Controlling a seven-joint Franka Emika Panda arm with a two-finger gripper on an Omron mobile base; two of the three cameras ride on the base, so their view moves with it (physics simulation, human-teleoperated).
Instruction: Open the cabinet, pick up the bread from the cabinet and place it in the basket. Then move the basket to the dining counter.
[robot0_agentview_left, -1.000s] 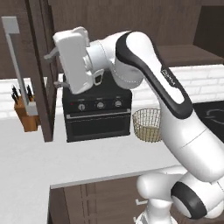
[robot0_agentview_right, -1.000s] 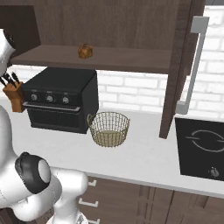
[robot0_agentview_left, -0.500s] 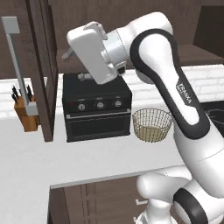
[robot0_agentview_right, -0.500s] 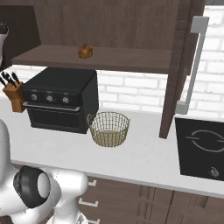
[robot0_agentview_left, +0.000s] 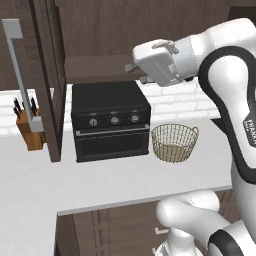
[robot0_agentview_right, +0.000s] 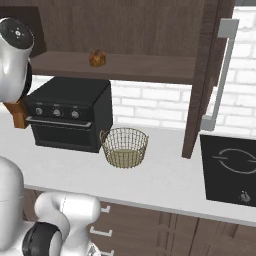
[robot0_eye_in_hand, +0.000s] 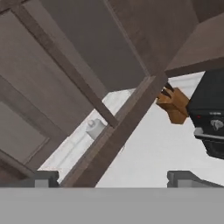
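**Cabinet open, bread on the shelf**

The dark brown wooden wall cabinet (robot0_agentview_right: 150, 30) stands with both doors swung wide. The small lumpy golden-brown bread (robot0_agentview_right: 97, 58) sits on its shelf. Below, the round tan open-weave basket (robot0_agentview_right: 124, 147) rests on the white tabletop (robot0_agentview_right: 165, 175) just beside the black oven (robot0_agentview_right: 67, 112). The pincer (robot0_eye_in_hand: 116, 177) is raised near the left door, its jaws spread wide, gripping nothing.

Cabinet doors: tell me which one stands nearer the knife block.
The left door, the one whose silver handle hangs right in front of the knife block. The right door stands by the cooktop instead.
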